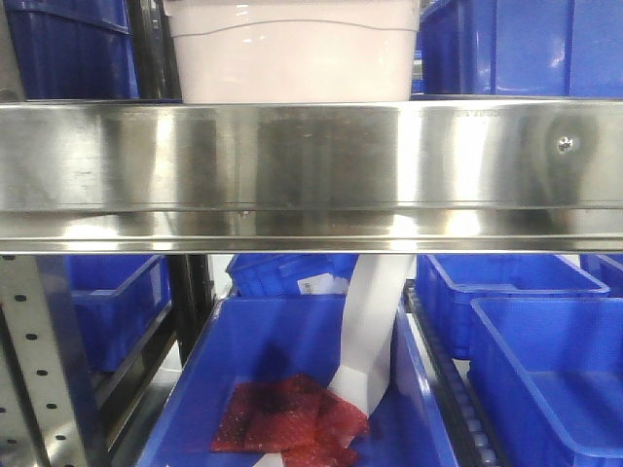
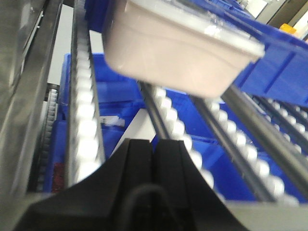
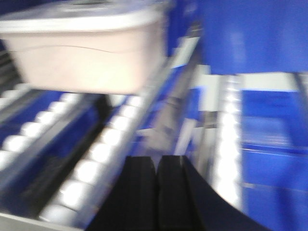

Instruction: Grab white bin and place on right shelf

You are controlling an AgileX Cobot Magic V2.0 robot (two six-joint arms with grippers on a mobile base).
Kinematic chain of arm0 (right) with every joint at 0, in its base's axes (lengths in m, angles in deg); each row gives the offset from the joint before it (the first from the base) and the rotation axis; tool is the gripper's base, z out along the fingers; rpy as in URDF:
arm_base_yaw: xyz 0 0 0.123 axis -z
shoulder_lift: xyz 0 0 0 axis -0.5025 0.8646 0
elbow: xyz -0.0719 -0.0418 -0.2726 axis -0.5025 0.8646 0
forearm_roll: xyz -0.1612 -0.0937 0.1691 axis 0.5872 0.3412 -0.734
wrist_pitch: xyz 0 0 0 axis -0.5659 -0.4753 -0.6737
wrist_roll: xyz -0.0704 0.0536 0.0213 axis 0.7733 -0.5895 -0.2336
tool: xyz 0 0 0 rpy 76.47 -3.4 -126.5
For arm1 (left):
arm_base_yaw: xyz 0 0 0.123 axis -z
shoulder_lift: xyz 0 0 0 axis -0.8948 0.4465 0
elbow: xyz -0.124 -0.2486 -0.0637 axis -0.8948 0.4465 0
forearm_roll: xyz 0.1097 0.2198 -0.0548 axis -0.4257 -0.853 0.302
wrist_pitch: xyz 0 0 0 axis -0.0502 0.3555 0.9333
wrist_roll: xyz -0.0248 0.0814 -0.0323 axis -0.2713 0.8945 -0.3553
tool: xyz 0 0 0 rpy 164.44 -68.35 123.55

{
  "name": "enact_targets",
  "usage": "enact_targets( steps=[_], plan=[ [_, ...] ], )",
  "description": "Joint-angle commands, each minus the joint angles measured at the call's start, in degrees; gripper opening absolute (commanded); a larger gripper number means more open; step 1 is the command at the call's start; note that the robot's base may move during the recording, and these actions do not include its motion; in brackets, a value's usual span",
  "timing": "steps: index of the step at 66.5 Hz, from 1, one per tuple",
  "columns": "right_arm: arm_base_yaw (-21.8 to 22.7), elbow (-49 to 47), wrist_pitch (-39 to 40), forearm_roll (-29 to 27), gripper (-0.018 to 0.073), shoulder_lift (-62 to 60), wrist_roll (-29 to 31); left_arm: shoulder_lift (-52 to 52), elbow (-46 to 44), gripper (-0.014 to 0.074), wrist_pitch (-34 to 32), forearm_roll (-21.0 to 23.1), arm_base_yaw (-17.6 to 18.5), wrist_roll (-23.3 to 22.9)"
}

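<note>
White bin (image 1: pixel 292 58), top center, looks stiff, slick, bulky; grab under its rim. Left gripper (image 2: pixel 153 159) and right gripper (image 3: pixel 157 180) both pinched together, empty.

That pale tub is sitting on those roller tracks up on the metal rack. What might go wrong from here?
The white bin rests on roller tracks, so it might roll or drift on the upper shelf.

Blue bins stand close beside it, so it may bump or catch on them.

Both grippers, left and right, look shut and apart from the tub, so nothing steadies it.
</note>
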State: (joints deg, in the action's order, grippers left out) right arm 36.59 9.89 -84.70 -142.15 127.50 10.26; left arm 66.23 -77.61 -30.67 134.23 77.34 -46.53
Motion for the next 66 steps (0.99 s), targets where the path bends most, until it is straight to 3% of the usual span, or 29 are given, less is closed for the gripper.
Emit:
enact_targets(
  steps=[1, 14, 29, 39, 66],
  plan=[
    [0.1, 4.4, 8.1, -2.0, 0.0056, -6.4, 1.0, -6.7, 3.5, -0.0117, -5.1, 0.2, 0.4, 0.9],
    [0.1, 17.0, 15.3, -4.4, 0.0056, -21.1, 1.0, -22.4, 14.1, -0.0117, -9.9, -0.9, 0.0, 0.9],
    [0.1, 20.4, 6.5, -5.5, 0.0056, -31.7, 1.0, -33.6, 19.9, -0.0117, -9.6, -0.9, 0.0, 0.9],
    [0.1, 20.4, 2.3, -5.5, 0.0056, -32.5, 1.0, -34.6, 20.7, -0.0117, -9.5, -0.9, 0.0, 0.9],
    [0.1, 20.4, 2.3, -5.5, 0.0056, -32.5, 1.0, -34.6, 21.0, -0.0117, -8.8, 1.8, 0.0, 0.9]
  ],
)
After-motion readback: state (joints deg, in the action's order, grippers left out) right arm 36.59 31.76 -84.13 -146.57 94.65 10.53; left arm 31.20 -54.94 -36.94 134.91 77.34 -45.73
